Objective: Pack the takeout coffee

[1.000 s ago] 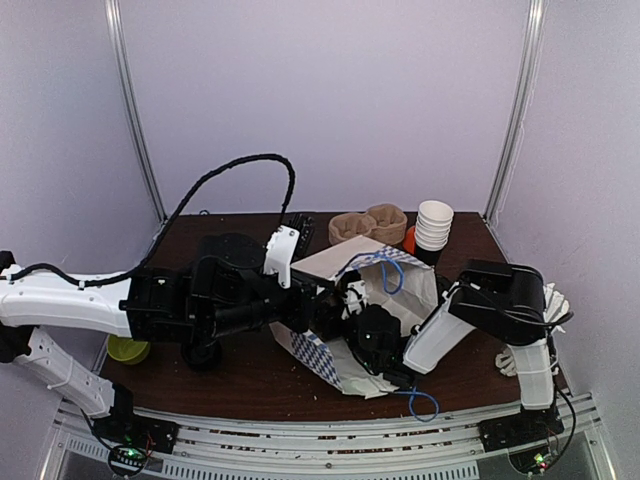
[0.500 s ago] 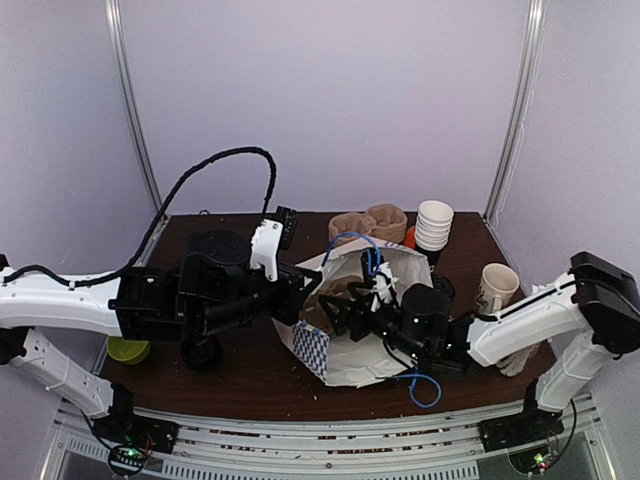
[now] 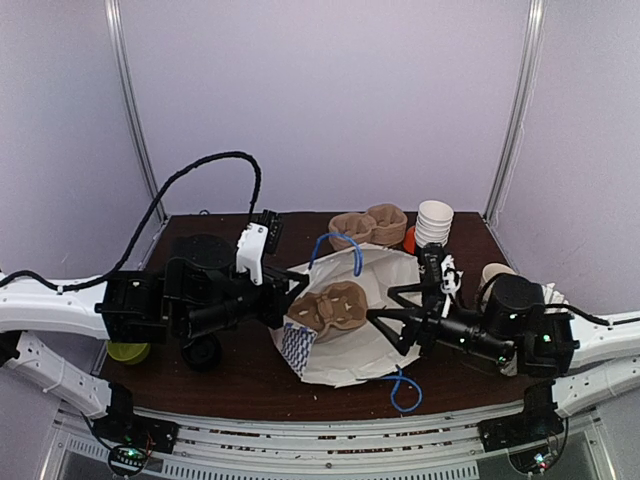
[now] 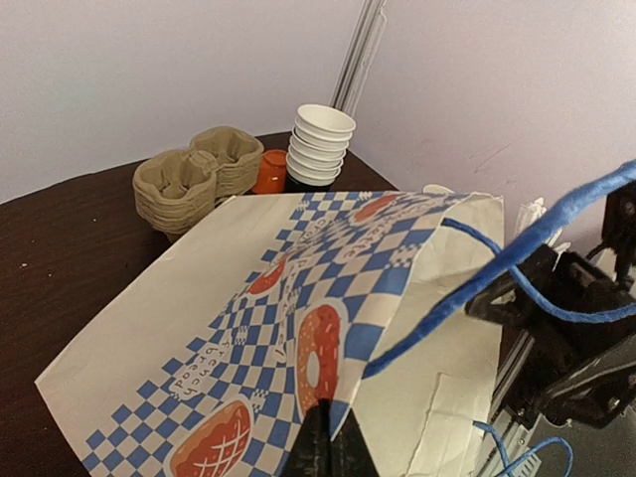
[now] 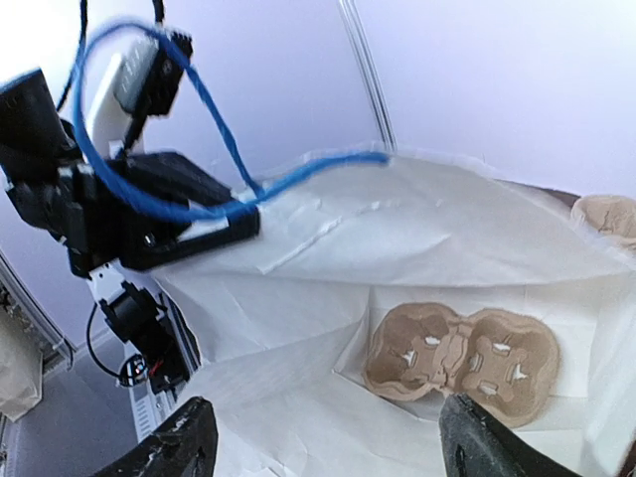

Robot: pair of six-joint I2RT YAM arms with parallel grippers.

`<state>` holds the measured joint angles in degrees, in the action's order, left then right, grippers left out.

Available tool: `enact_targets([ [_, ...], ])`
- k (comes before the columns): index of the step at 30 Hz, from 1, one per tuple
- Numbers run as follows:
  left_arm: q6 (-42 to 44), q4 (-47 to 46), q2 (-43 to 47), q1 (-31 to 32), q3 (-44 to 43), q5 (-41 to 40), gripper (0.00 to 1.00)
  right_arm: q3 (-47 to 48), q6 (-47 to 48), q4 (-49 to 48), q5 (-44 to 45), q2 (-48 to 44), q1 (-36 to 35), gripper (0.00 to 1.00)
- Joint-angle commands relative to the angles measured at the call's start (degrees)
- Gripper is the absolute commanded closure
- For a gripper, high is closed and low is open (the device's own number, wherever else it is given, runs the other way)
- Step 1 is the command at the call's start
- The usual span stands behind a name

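Left jaws pinch the bag [image 3: 345, 350] open on the surface [image 3: 240, 378]; right jaws gape wide at its mouth. A carrier [image 3: 328, 307] lies inside. Coffee isn't in; I can't spot it.

Even diffuse light, soft shadows; right wrist view overexposed, edges blurred.

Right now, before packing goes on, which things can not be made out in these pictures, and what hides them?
Takeout coffee: not recognisable in any view; in the top view the right arm covers the table beside the paper bag.
Green object, top view: mostly under the left arm.
Left tool, left wrist view: all but the fingertips cut off by the bottom edge.
Cream mug, top view: lower part behind the right arm.
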<state>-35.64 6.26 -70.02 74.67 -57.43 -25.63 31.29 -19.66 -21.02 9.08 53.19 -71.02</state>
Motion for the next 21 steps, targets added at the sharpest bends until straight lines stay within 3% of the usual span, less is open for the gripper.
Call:
enact_targets([
  [1, 1.19, -0.17, 2.41, -0.40, 0.30, 1.29, 1.00, 4.83, 0.24, 10.96, 5.23, -6.91, -0.17, 0.21],
  [6, -3.20, 1.85, 4.07, -1.54, -1.83, 1.23, 1.00, 11.99, -1.47, 21.75, 19.53, -7.17, -0.01, 0.21],
  [9, -8.05, 4.43, 4.01, -3.50, -4.80, 2.43, 1.00, 16.41, -3.09, 28.15, 23.60, -3.77, 0.25, 0.20],
  [17, -20.94, 12.59, 1.93, -12.79, -12.06, 8.45, 1.00, 17.12, -4.65, 25.77, 24.89, -4.35, 0.38, 0.20],
  [21, -25.70, 19.03, -0.45, -15.76, -14.23, 6.77, 1.00, 17.15, -4.97, 26.51, 28.06, -6.01, 0.40, 0.20],
])
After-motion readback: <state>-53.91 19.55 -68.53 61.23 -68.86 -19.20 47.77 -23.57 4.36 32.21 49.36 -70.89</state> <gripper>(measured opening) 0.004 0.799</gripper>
